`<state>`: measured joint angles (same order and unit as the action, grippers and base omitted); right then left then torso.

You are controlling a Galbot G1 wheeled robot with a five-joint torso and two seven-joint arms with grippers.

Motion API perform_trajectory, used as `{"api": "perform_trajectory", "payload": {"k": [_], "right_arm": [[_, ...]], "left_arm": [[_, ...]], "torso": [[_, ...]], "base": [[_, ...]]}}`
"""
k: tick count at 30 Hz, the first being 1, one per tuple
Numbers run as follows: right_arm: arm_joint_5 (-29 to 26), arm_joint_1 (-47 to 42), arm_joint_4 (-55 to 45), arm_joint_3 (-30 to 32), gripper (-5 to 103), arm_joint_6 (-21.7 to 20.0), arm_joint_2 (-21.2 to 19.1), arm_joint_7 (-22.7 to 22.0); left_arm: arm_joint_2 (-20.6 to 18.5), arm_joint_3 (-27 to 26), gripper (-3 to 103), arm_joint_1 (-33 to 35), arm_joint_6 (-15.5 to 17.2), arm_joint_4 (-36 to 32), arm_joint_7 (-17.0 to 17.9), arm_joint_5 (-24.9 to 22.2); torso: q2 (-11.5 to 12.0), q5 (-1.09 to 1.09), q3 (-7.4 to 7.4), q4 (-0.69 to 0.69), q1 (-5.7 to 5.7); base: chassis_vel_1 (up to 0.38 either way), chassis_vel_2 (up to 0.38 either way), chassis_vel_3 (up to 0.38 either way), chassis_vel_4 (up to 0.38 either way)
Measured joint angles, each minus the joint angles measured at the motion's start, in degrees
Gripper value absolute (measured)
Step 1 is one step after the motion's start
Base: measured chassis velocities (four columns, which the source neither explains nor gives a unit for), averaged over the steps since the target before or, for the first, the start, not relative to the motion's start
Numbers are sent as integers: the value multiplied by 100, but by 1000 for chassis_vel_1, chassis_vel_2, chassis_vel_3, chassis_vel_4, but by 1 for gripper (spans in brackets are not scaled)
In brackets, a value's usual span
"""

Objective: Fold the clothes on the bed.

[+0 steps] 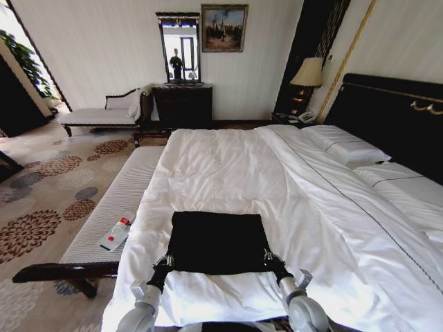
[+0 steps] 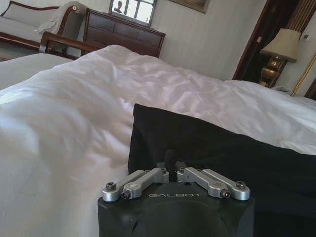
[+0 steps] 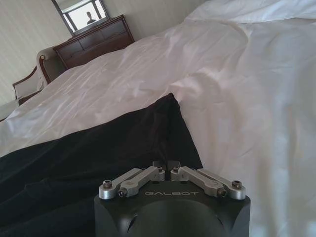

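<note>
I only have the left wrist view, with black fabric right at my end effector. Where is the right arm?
Observer: The right end effector is shut on the T-shirt's near right corner.
Operator: What shape is the shirt?
Observer: From the head view, a tidy black rectangle near the foot of the bed.
Operator: Anything beside the bed?
Observer: A white bottle with a red cap lies on the bench to the robot's left.

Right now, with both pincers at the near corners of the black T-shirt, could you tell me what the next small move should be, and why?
Probably lift both corners together and carry them toward the far edge. The left pincer and right pincer look shut on the near corners of the T-shirt, which lies flat as a rectangle on the bed.
</note>
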<state>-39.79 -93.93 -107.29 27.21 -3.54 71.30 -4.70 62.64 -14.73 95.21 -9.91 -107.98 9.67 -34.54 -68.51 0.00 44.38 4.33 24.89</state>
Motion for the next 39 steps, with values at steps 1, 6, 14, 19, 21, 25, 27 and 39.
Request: {"api": "perform_trajectory", "payload": {"k": [1,6,14,19,21,25,27,39], "right_arm": [[12,1,13,-2,1,14,-1,3],[45,-56,24,-4,1,94,-16,24],[452,-539,-128,12,19,449,56,60],[404,-800,-306,204,41,581,93,92],[329,-868,-399,299,46,589,99,95],[116,-999,-634,529,57,590,113,95],[-4,-1092,-804,717,68,590,129,92],[138,-1144,-1188,829,100,358,191,-101]], "left_arm": [[8,14,2,14,0,12,8,39],[3,14,-1,81,5,1,69,101],[-10,-263,29,456,4,-239,222,488],[4,-483,45,475,4,-357,225,445],[-4,-569,51,440,8,-396,222,367],[-35,-735,62,302,59,-449,219,131],[-97,-819,73,-34,162,-402,243,-268],[5,-154,100,-2461,487,1532,158,-1388]], "torso": [[0,0,0,1,0],[0,-1,0,0,0],[0,0,0,0,0],[0,0,0,1,0],[0,0,0,0,0],[0,0,0,0,0],[0,0,0,1,0],[1,-1,1,-1,1]], "base": [[0,0,0,0],[0,0,0,0],[0,0,0,0],[0,0,0,0],[0,0,0,0],[0,0,0,0],[0,0,0,0],[0,0,0,0]]}}
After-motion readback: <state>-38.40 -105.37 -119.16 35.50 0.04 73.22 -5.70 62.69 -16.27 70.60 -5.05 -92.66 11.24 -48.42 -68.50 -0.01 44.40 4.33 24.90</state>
